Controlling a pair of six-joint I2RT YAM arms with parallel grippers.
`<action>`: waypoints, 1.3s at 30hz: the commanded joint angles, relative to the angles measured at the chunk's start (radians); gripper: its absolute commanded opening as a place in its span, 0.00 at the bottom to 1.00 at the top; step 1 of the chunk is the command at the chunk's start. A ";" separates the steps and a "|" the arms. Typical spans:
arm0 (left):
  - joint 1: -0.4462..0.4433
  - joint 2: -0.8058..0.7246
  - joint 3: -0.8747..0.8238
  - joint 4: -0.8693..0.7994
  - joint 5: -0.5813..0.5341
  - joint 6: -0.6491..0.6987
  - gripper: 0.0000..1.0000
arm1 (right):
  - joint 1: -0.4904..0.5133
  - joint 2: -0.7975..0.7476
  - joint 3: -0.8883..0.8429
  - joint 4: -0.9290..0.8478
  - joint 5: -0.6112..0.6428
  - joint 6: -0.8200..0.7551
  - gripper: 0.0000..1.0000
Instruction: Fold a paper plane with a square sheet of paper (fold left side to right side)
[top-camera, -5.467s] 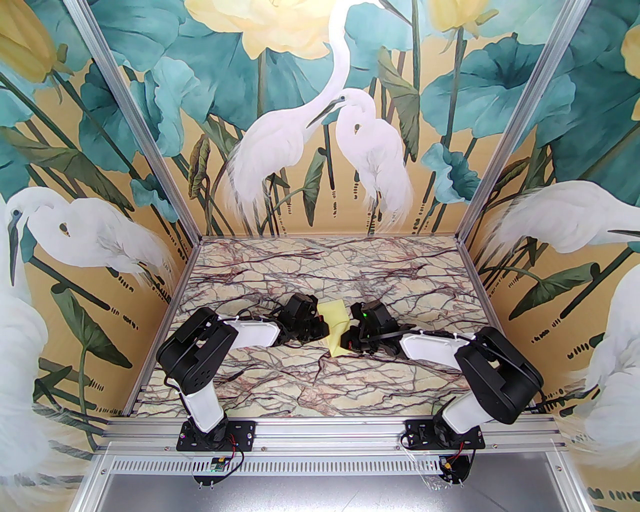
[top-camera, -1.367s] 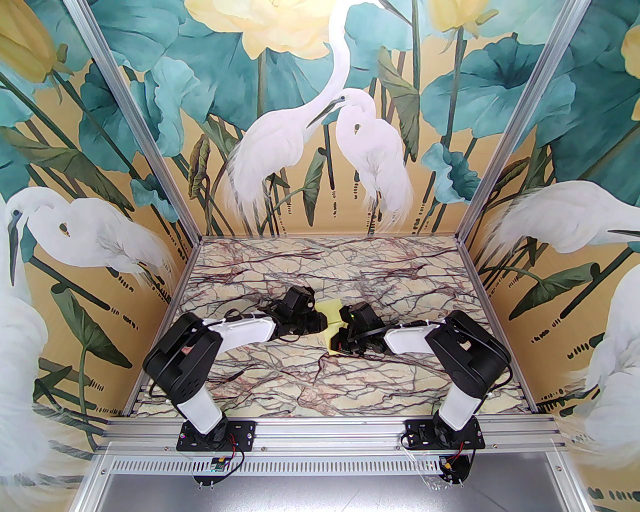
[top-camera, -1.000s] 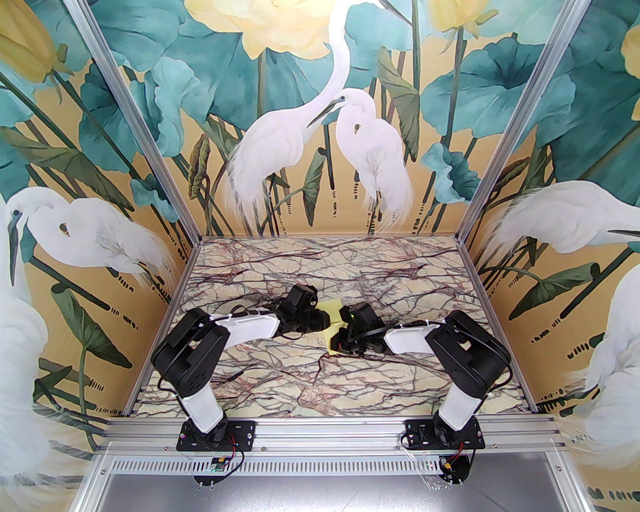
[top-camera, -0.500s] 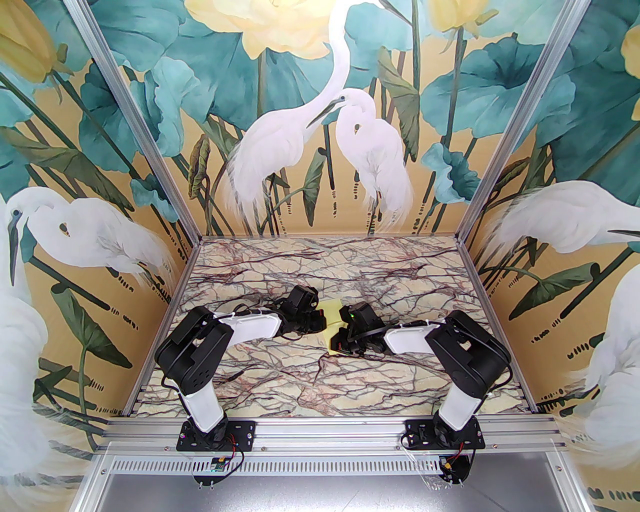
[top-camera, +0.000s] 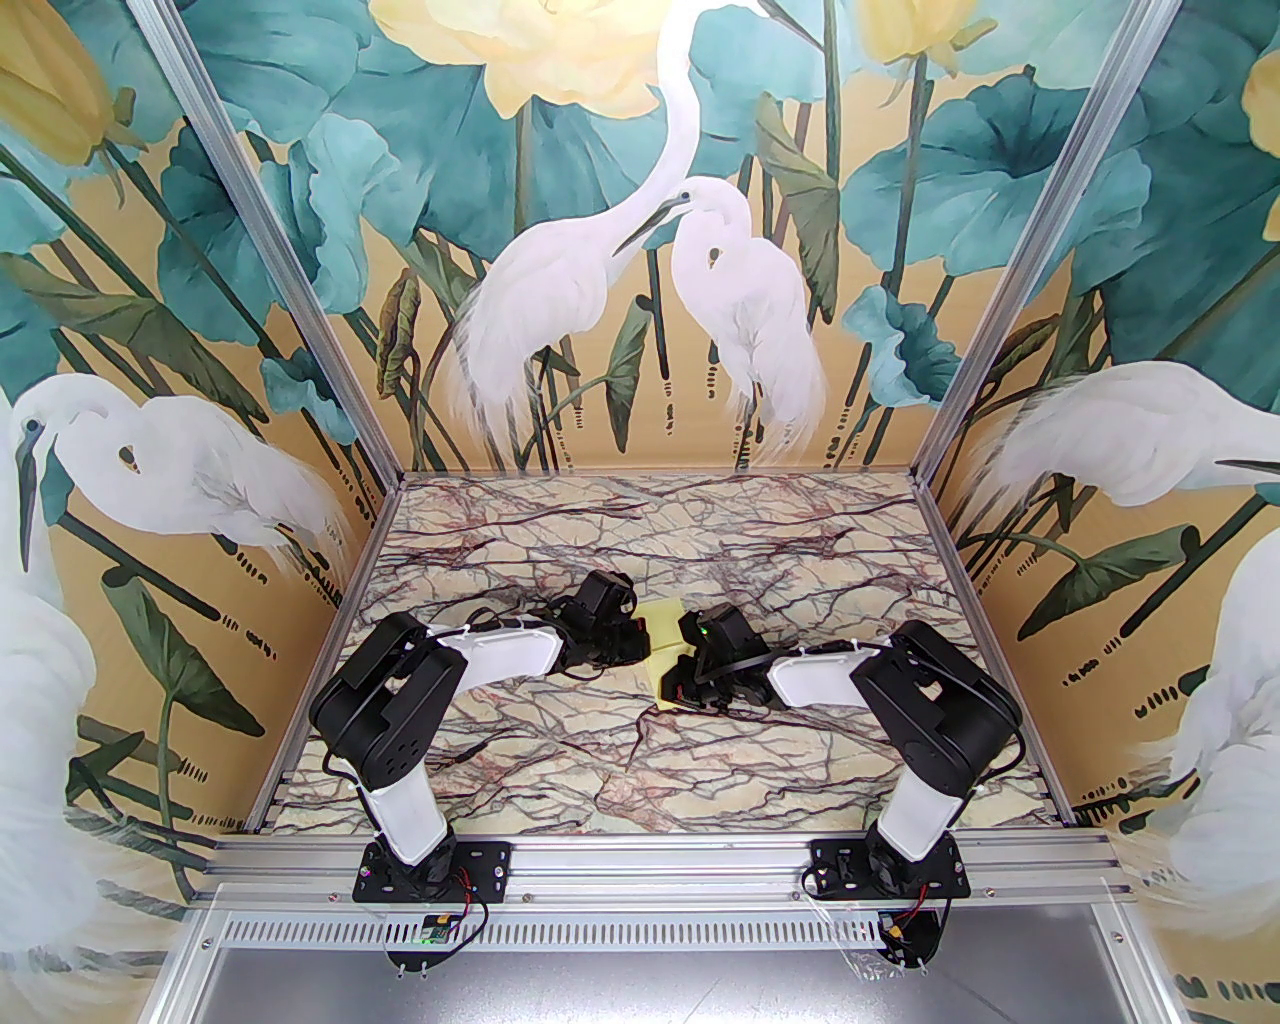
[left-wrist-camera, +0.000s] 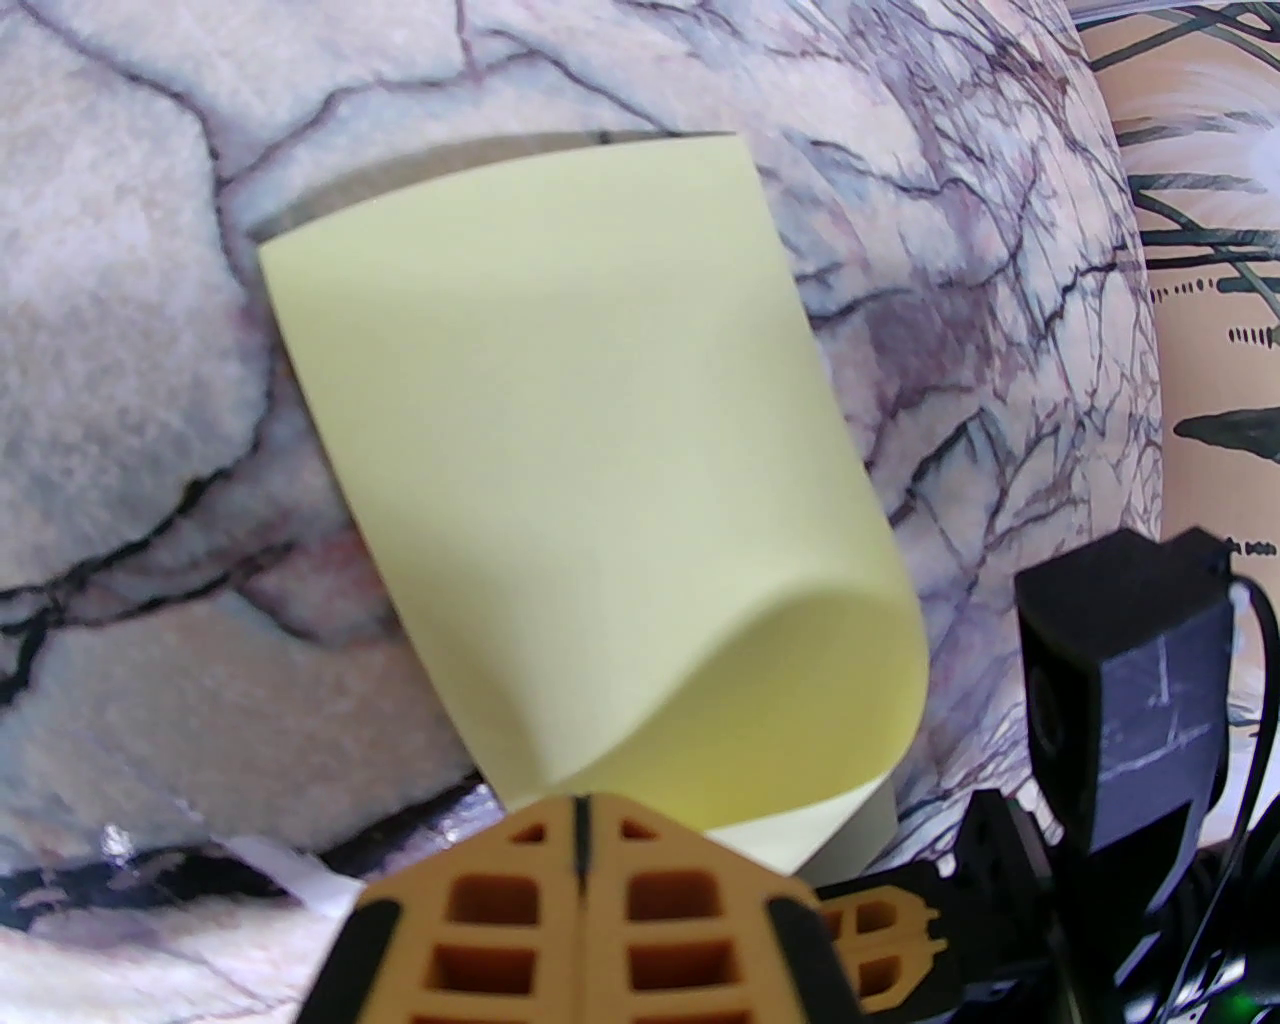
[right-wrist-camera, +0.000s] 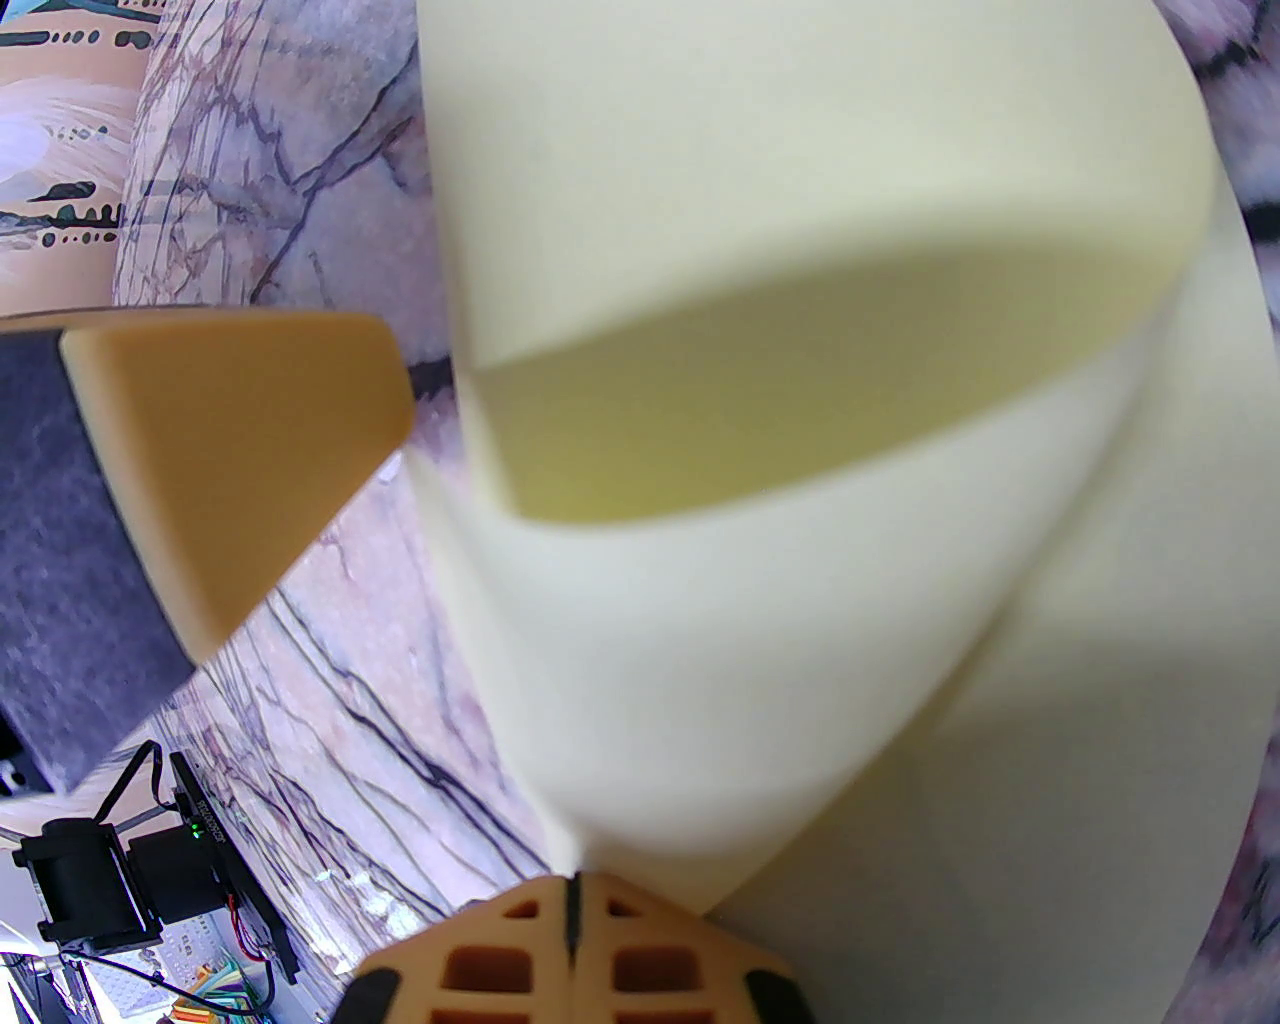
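Observation:
The square sheet of paper (top-camera: 662, 618), pale yellow, lies mid-table between both arms, curled over on itself. In the left wrist view the sheet (left-wrist-camera: 580, 430) bulges up near its close end, and my left gripper (left-wrist-camera: 578, 800) is shut with its tips just above that end. My right gripper (right-wrist-camera: 570, 880) is shut on a corner of the sheet (right-wrist-camera: 800, 600), where the folded layers meet. From above, the left gripper (top-camera: 643, 643) and the right gripper (top-camera: 682, 688) sit close on either side of the paper. The left fingers (right-wrist-camera: 240, 440) are just clear of the sheet's edge.
The marble-patterned table (top-camera: 650, 770) is bounded by painted walls on three sides and an aluminium rail (top-camera: 640, 860) at the near edge. A small white scrap (left-wrist-camera: 290, 878) lies by the left fingers. The right wrist's black camera block (left-wrist-camera: 1120, 650) is close beside the paper.
The left gripper has closed just above the sheet's end. The right arm has stayed still, shut on the paper.

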 joint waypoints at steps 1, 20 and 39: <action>0.011 -0.020 -0.031 0.039 0.022 -0.010 0.13 | 0.006 0.028 0.003 -0.051 0.035 -0.011 0.00; 0.048 -0.038 -0.164 0.324 0.178 -0.123 0.35 | 0.007 0.028 -0.003 -0.049 0.039 -0.009 0.00; 0.049 -0.017 -0.162 0.309 0.203 -0.104 0.07 | 0.006 0.027 -0.002 -0.057 0.041 -0.008 0.00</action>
